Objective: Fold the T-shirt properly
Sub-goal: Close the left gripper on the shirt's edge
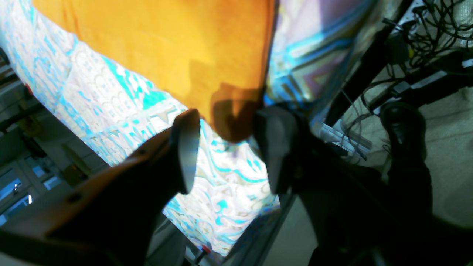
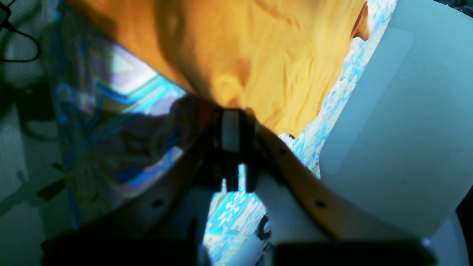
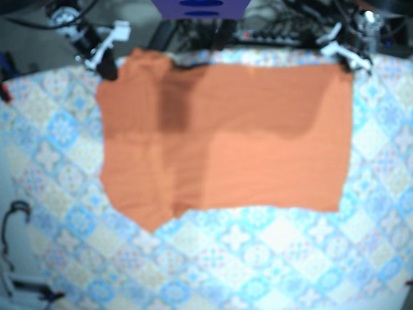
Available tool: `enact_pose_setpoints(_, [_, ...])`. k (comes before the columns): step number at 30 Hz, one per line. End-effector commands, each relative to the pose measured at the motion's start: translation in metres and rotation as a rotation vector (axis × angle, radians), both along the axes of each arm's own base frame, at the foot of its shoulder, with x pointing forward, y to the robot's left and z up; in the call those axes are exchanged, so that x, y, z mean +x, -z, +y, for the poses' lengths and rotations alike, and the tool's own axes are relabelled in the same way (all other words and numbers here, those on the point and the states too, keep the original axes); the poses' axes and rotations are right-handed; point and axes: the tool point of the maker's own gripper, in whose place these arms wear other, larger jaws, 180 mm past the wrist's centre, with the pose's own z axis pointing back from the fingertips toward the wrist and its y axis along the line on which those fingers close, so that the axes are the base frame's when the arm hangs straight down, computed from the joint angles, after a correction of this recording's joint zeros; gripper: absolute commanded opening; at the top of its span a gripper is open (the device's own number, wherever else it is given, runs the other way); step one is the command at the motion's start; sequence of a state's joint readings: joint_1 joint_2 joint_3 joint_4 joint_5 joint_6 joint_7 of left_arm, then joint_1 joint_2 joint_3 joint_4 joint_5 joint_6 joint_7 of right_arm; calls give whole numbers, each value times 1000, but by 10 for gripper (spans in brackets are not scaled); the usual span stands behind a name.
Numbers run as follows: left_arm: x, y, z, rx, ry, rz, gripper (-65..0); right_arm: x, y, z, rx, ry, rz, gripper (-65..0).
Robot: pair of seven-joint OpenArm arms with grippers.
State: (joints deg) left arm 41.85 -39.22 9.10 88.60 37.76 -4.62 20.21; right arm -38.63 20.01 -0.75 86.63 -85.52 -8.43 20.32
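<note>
At the far left corner the right claw (image 2: 236,125) is clenched on the shirt's (image 3: 258,148) bunched edge. The shirt lies flat on the desk (image 3: 258,258), its long axis running left to right across the base view (collar and sleeves cannot be made out). It is soft orange cloth, roughly rectangular. The left part is creased with a darker vertical band and ends in a point toward the near edge, and the right part is smoother. The desk wears a blue-and-white tile print. At the far right the left claw (image 1: 231,147) is released, its jaws wide either side of a shirt corner.
</note>
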Motion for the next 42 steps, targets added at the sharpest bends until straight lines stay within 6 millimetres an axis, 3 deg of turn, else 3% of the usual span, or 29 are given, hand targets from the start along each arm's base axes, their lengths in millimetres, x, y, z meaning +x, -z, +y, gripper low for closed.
enact_pose_setpoints(1, [12, -3, 9, 26, -5, -15, -361, 0, -6, -1, 1, -9, -20, -650])
enact_pose_setpoints(10, [28, -7, 9, -3, -40, -48, -361, -1, -4, -2, 0, -7, -14, -650])
enact_pose_setpoints(20, [30, -8, 10, -10, -49, -54, -361, -1, -5, -2, 0, -7, -15, -650])
enact_pose_setpoints(25, [45, -22, 14, -9, -60, -107, -361, -1, -5, -2, 0, -7, -15, -650])
enact_pose_setpoints(42, [56, -26, 16, -40, -88, -115, -361, -2, -4, -2, 0, -7, -12, -650])
